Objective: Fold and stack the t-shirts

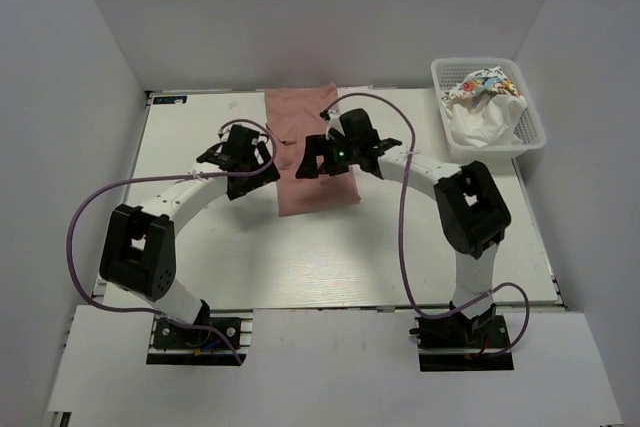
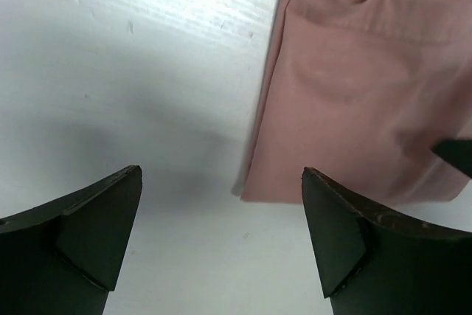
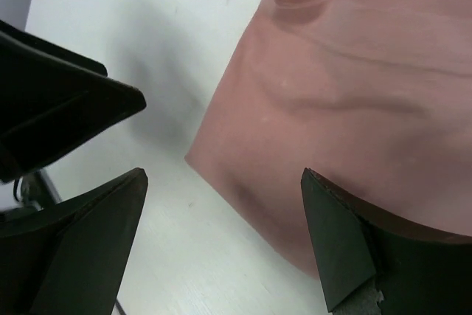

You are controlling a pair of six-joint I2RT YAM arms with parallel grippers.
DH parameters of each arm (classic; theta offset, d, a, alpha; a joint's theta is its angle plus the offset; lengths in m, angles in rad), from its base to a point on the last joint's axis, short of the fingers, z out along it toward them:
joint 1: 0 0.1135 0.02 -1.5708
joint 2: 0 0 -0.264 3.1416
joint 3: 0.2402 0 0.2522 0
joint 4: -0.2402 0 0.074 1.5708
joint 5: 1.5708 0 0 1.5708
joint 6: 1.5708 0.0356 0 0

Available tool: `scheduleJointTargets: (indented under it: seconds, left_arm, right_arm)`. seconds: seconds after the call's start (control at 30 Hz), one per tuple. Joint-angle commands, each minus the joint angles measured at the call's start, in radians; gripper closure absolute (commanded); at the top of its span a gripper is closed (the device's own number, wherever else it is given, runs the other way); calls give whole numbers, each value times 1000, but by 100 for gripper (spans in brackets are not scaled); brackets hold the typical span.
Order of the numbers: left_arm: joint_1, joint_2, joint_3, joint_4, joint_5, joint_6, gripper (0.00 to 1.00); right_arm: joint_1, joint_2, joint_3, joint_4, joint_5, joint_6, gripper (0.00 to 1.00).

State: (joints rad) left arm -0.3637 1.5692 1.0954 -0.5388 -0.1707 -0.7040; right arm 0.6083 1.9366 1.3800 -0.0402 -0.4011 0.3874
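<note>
Dusty pink is shown by the soft cloth t-shirt (image 1: 318,195); white with faint grain by the rectangular tabletop (image 1: 350,267). White is shared by the plastic lattice basket (image 1: 531,107) and a crumpled cloth t-shirt (image 1: 480,125); another crumpled t-shirt (image 1: 486,80) is printed multicoloured

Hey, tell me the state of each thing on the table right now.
pink t-shirt: folded into a long strip, lying flat, not held.
white t-shirts: crumpled, unfolded, in the basket.
basket: upright, holding shirts.
left gripper: open, empty, beside the pink t-shirt's edge.
right gripper: open, empty, over the pink t-shirt.
</note>
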Motion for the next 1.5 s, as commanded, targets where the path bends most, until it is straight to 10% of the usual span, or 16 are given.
scheduleJointTargets:
  seconds: [0.0, 0.4, 1.03, 1.47]
  left_arm:
    - [-9, -61, -43, 48, 54, 3, 1]
    - [-18, -24, -19, -7, 96, 12, 1]
    - [-70, 187, 32, 20, 231, 44, 2]
    - [-89, 219, -23, 63, 266, 44, 49]
  right_arm:
    - [5, 100, 87, 88, -143, -15, 10]
    - [-48, 407, 490, 74, -175, -62, 10]
    - [-151, -235, -294, 117, 42, 56, 10]
    - [-182, -229, -443, 20, 68, 56, 10]
